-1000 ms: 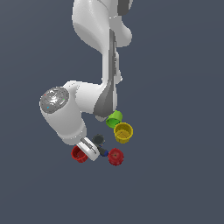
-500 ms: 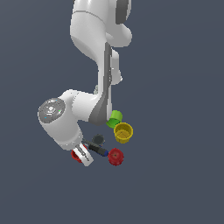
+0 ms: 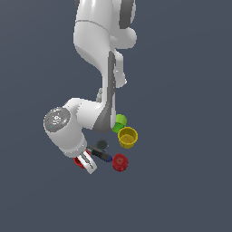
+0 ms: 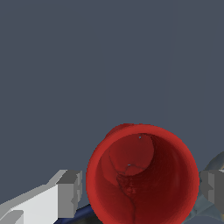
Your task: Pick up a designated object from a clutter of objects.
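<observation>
Lowered at the exterior view's left edge of the clutter: gripper (image 3: 86, 164), spread wide around the red cup (image 3: 79, 162), of which only a sliver shows past the white fingers. Just beside, toward the right, a dark marker (image 3: 100, 155) lying across the desk (image 3: 181, 181), with a small dark item (image 3: 102, 144) near its upper end. Further right, a red ribbed disc (image 3: 119, 162), apart from the cup and not the target. Above that, a yellow cup (image 3: 128, 137) upright, touching or nearly touching a green cup (image 3: 120, 123) half hidden behind the arm. Scissors and bottle not made out here.

Seen from the wrist: red cup (image 4: 142, 175) mouth-up and centred between two grey fingers (image 4: 70, 192), one on each side, gaps visible at both walls, so no grip taken. Hollow interior mostly in view; cup standing upright on the desk, not lifted.

Step in hand, by the look of it: final alignment before the grasp, with the approach complete or nearly so. Next move likely a straight close of the jaws on the cup's walls, then a vertical lift. Called for: even contact on both sides, since a tapered, smooth cup could slip or tip under a lopsided squeeze. Also worth watching: the marker close by one finger, liable to be nudged during closing.
</observation>
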You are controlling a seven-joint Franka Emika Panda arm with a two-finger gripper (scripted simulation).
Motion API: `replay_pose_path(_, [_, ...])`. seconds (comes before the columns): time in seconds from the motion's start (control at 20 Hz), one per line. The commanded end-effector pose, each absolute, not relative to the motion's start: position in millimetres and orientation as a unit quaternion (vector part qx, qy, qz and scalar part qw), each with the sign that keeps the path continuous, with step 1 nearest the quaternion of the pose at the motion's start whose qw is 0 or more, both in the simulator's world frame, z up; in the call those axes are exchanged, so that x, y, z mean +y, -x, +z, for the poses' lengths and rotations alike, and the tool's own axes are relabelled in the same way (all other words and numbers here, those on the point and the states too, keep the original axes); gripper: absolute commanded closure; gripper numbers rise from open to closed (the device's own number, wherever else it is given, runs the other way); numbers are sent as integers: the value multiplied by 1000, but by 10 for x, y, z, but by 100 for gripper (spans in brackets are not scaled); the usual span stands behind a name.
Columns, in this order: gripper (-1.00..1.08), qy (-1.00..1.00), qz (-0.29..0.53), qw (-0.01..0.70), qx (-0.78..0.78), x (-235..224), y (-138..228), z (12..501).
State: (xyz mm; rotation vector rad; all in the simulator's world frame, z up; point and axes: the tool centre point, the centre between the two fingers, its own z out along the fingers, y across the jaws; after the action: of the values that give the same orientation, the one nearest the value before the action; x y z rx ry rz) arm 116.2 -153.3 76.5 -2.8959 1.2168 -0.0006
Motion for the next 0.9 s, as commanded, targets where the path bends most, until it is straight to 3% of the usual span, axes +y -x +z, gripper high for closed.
replay_pose_path(0.0, [-92,922,0,0,388,-1534,-1154,623])
replay_pose_path(0.4, [-92,921,0,0,388,-1538,-1167,472])
replay_pose_path(0.45, [108,921,0,0,388,-1538,-1167,472])
replay_pose_path(0.85, [108,921,0,0,388,-1538,-1167,472])
